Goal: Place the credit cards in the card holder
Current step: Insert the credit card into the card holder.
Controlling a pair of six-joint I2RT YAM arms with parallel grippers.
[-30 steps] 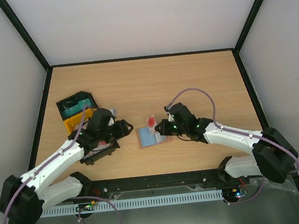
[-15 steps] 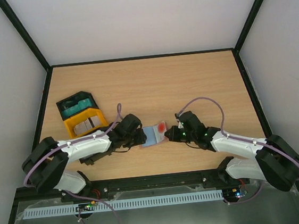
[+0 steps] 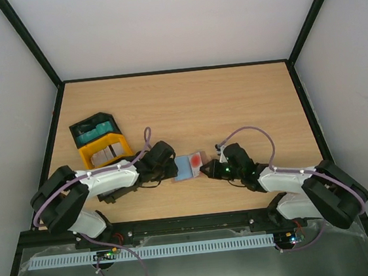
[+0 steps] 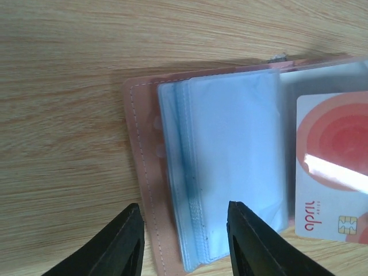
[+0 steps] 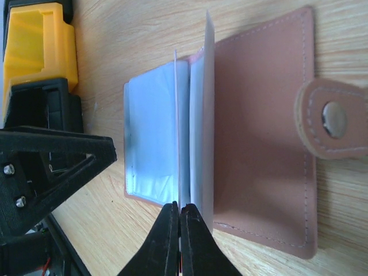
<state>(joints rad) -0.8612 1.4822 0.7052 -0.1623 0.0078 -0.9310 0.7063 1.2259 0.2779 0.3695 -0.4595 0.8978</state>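
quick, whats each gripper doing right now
left gripper: open over the edge of the card holder, holding nothing.
right gripper: closed on the red-and-white credit card.

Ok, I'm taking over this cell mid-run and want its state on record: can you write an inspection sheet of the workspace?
Surface: wooden table, no damage seen.
Job's things: card holder open, flat; red-and-white card at its sleeves; teal cards, pale cards in trays.
Clutter: black tray, yellow tray, on the left.
Claws: left claw open over the holder's left edge; right claw shut on the card.
Cables: purple cables arch over both arms.
Surroundings: white walls, black frame.
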